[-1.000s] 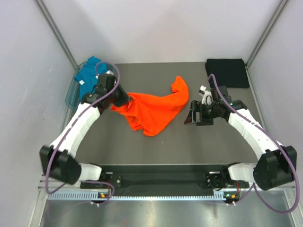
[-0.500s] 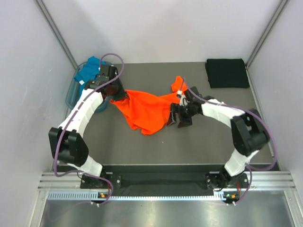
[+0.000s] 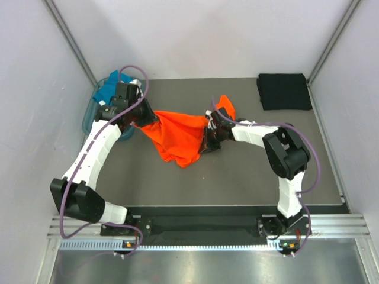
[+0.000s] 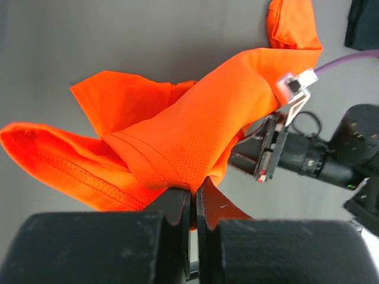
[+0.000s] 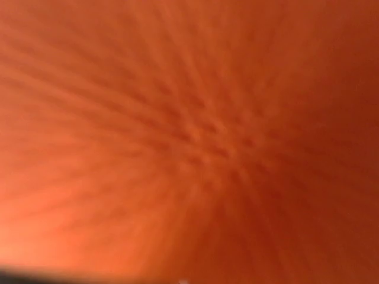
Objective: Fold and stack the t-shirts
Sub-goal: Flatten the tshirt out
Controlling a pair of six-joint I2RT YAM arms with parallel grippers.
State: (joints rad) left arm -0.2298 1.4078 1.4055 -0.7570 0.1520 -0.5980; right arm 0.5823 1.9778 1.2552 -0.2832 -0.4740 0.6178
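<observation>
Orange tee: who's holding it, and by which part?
Left pincer is shut on a stitched hem of the orange t-shirt. Right pincer is against the cloth; its wrist view is orange blur, so cannot tell.

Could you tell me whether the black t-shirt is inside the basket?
No, the black t-shirt lies on the table at far right, apart from the basket at far left.

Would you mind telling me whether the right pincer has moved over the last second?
Yes. The right pincer has swung left, away from the folded black cloth t-shirt, into the bright orange cloth t-shirt.
</observation>
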